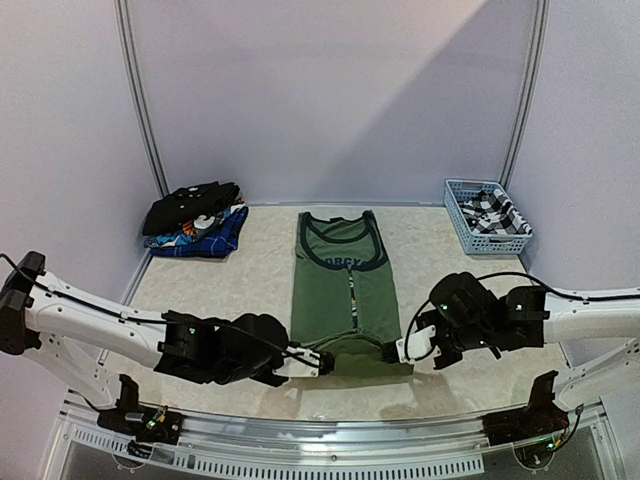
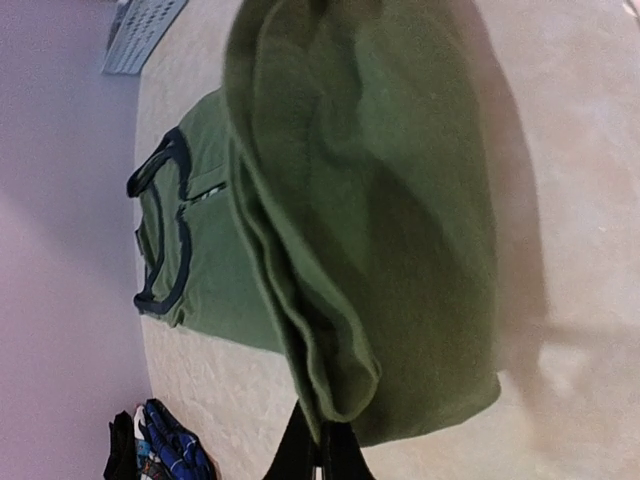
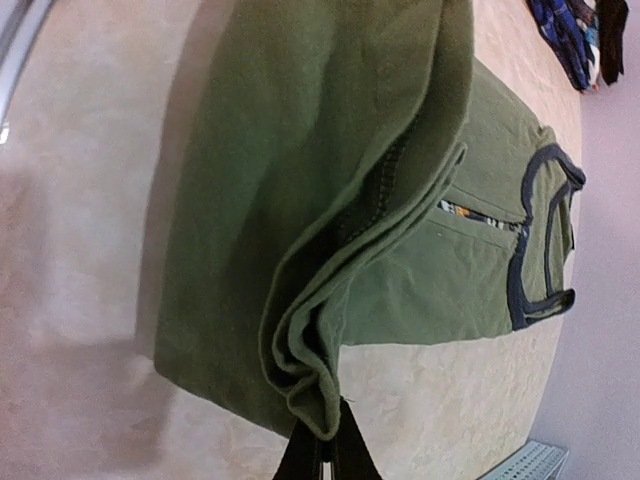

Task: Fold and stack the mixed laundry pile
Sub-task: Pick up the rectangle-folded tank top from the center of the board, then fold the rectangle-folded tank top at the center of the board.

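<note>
An olive-green T-shirt [image 1: 345, 290] with dark trim lies lengthwise in the table's middle, sides folded in, neck at the far end. My left gripper [image 1: 322, 362] is shut on its near-left hem corner, my right gripper [image 1: 393, 352] shut on the near-right corner. Both corners are lifted off the table. In the left wrist view the bunched hem [image 2: 340, 395] sits pinched between the black fingers [image 2: 347, 462]. The right wrist view shows the same with the T-shirt's folded edge [image 3: 320, 385]. Folded garments [image 1: 195, 220], black over blue and orange print, sit stacked at the far left.
A light-blue lattice basket [image 1: 462, 225] at the far right holds a black-white check piece [image 1: 497, 212]. Purple walls close the back and sides. Beige table [image 1: 250, 270] shows between the stack and the shirt.
</note>
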`<state>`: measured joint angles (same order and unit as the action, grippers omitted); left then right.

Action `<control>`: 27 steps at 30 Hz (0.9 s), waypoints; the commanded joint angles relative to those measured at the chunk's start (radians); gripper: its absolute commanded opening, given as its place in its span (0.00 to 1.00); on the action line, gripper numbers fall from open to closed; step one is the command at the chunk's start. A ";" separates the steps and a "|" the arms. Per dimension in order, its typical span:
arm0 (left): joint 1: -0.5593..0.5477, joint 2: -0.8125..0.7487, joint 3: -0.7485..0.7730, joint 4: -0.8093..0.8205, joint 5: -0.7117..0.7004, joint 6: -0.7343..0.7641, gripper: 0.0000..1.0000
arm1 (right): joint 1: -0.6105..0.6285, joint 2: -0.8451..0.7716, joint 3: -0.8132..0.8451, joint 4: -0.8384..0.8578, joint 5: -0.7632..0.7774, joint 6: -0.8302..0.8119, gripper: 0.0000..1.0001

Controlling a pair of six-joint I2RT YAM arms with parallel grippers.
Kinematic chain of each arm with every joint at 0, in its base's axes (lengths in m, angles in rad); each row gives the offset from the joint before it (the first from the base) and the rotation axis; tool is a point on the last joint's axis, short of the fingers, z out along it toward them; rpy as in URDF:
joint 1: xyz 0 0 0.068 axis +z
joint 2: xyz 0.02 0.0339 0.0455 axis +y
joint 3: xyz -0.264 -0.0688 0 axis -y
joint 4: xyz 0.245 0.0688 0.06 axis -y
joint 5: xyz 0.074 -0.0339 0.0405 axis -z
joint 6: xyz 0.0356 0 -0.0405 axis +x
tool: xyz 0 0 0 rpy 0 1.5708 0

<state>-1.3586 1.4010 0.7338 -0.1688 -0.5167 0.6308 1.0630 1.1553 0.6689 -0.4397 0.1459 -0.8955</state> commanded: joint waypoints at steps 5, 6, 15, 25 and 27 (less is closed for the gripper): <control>0.134 0.073 0.085 0.095 -0.092 -0.054 0.00 | -0.177 0.148 0.140 0.175 0.063 0.097 0.00; 0.145 0.085 0.091 0.102 -0.093 -0.054 0.00 | -0.191 0.166 0.156 0.184 0.059 0.101 0.00; 0.262 0.209 0.148 0.226 -0.123 -0.067 0.00 | -0.276 0.298 0.281 0.204 0.027 0.137 0.00; 0.336 0.351 0.269 0.278 -0.082 -0.052 0.00 | -0.336 0.441 0.366 0.222 0.032 0.147 0.00; 0.344 0.378 0.284 0.277 -0.084 -0.054 0.00 | -0.354 0.468 0.379 0.223 0.032 0.152 0.00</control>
<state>-1.0409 1.7306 0.9836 0.0772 -0.6132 0.5835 0.7448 1.5764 1.0073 -0.2363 0.1795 -0.7681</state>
